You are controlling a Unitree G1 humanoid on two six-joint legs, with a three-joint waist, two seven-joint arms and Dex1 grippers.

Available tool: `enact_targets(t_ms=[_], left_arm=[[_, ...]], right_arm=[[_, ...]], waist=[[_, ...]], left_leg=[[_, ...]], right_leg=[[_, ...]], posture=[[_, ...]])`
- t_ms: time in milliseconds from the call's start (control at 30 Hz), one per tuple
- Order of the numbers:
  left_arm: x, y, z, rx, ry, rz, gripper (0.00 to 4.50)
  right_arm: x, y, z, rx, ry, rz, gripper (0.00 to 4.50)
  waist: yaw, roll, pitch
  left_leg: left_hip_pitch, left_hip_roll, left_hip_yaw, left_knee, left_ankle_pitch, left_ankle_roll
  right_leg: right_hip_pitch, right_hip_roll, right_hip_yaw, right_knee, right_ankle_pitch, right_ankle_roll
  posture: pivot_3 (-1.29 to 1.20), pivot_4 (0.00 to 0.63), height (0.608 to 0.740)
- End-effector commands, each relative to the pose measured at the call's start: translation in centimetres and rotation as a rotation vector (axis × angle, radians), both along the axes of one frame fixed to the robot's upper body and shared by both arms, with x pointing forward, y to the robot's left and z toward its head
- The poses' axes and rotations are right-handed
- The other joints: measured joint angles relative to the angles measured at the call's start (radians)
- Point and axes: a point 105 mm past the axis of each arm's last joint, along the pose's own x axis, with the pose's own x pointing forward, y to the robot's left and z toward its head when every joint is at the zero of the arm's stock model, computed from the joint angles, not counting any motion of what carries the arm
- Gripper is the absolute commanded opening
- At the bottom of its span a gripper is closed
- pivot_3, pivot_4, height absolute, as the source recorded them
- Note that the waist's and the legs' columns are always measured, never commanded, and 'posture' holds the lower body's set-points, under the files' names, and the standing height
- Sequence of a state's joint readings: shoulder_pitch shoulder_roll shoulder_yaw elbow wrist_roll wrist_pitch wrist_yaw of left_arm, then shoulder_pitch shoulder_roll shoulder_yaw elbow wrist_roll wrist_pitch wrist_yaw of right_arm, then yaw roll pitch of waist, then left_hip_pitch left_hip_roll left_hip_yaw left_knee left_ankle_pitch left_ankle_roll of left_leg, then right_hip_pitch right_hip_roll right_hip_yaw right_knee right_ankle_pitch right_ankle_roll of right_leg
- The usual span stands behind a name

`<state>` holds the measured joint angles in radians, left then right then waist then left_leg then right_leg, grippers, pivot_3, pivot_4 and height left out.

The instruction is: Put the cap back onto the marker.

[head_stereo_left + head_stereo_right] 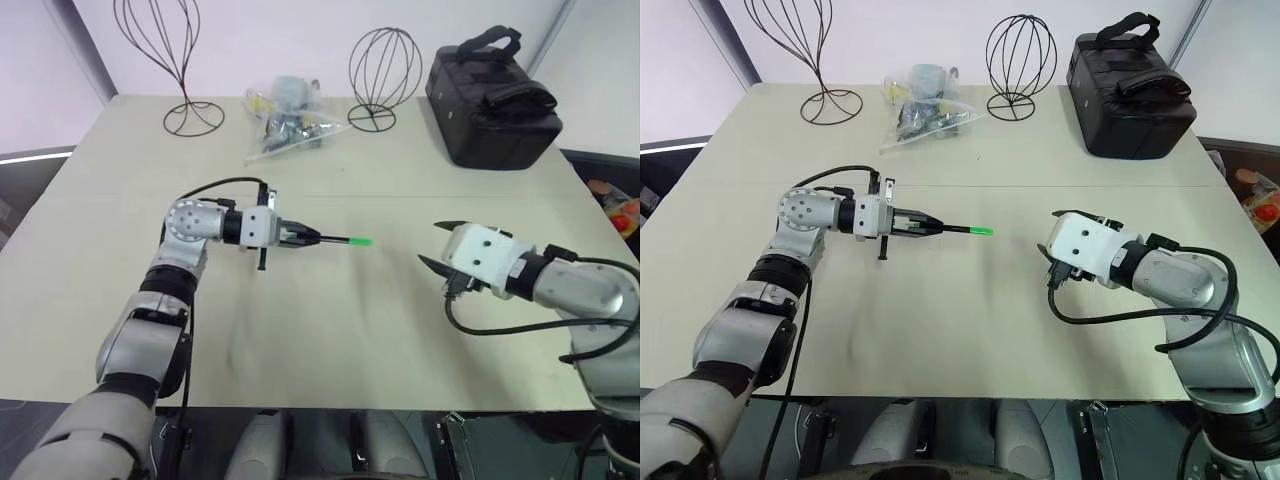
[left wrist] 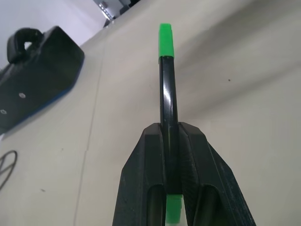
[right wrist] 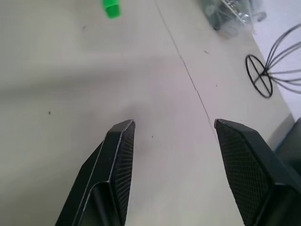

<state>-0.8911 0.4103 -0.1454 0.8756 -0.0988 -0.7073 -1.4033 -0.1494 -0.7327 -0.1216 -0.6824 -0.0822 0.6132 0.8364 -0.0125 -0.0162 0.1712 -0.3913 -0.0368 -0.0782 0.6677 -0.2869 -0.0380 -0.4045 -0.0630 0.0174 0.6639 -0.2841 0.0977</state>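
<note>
My left gripper (image 1: 300, 238) is shut on the marker (image 1: 327, 240), a thin black stick held level above the middle of the table and pointing toward my right arm. The bright green cap (image 1: 362, 241) sits on the marker's far end; the left wrist view shows the cap (image 2: 166, 40) in line with the black shaft (image 2: 168, 89). A green end also shows behind the fingers. My right gripper (image 1: 430, 243) hovers to the right of the cap, apart from it, open and empty. In the right wrist view its fingers (image 3: 118, 155) stand wide apart, with the cap (image 3: 112, 8) beyond them.
At the back of the beige table (image 1: 330, 340) stand two black wire stands (image 1: 190, 110) (image 1: 380, 75), with a clear plastic bag of small items (image 1: 285, 120) between them. A black bag (image 1: 492, 95) sits at the back right. Bare tabletop lies below both grippers.
</note>
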Motion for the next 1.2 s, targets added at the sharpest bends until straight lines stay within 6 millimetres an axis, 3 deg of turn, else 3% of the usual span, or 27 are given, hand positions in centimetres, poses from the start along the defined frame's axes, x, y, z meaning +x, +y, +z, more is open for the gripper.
enact_targets(t_ms=[33,467,633,767,900,1033,1200], left_arm=[[-0.1,0.3,0.8,0.003,0.023,0.008,0.0],[-0.6,0.9,-0.5,0.081,0.2,0.042,0.0],[0.1,0.7,-1.6,0.109,0.239,0.132,0.0],[0.6,1.1,-1.4,0.1,0.26,0.192,0.0],[2.1,1.8,-0.9,0.03,0.252,0.36,0.0],[1.1,2.0,-1.5,-0.124,0.276,0.52,0.0],[-1.5,2.5,-2.5,-0.28,0.31,0.728,0.0]], right_arm=[[-1.0,1.0,1.0,0.14,-0.025,-0.026,2.71],[-2.3,1.6,0.1,0.204,0.016,-0.078,2.71],[-3.1,1.3,-0.5,0.201,0.032,-0.106,2.71],[-3.4,1.4,-0.8,0.204,0.034,-0.116,2.71],[-3.5,1.6,-1.0,0.209,0.034,-0.12,2.71],[-3.5,1.7,-1.1,0.219,0.031,-0.123,2.71],[-3.4,2.4,-1.6,0.229,0.039,-0.11,2.71]], waist=[[-0.001,0.0,0.0],[-0.001,0.0,0.0],[-0.001,0.0,0.0],[-0.002,0.0,0.0],[-0.001,0.0,0.0],[-0.004,0.001,0.0],[0.0,0.001,0.0]], left_leg=[[0.0,0.0,0.0,0.0,0.0,0.0],[0.0,0.0,0.0,0.0,0.0,0.0],[0.0,0.0,0.0,0.0,0.0,0.0],[0.0,0.0,0.0,0.0,0.0,0.0],[0.0,0.0,0.0,0.0,0.0,0.0],[0.0,0.002,0.0,0.0,0.0,0.0],[0.001,0.002,0.0,0.0,0.0,0.0]], right_leg=[[0.0,0.0,0.0,0.0,0.0,0.0],[0.0,0.0,0.0,0.0,0.0,0.0],[0.0,0.0,0.0,0.0,0.0,0.0],[0.0,0.0,0.0,0.001,0.0,0.0],[0.0,0.0,0.0,0.0,0.0,0.0],[0.0,-0.001,0.001,0.0,0.0,0.0],[0.0,-0.001,0.002,0.0,0.0,0.0]], posture=[[0.0,0.15,0.74],[0.0,0.15,0.74],[0.0,0.15,0.74],[0.0,0.15,0.74],[0.0,0.15,0.74],[0.0,0.15,0.74],[0.0,0.15,0.74]])
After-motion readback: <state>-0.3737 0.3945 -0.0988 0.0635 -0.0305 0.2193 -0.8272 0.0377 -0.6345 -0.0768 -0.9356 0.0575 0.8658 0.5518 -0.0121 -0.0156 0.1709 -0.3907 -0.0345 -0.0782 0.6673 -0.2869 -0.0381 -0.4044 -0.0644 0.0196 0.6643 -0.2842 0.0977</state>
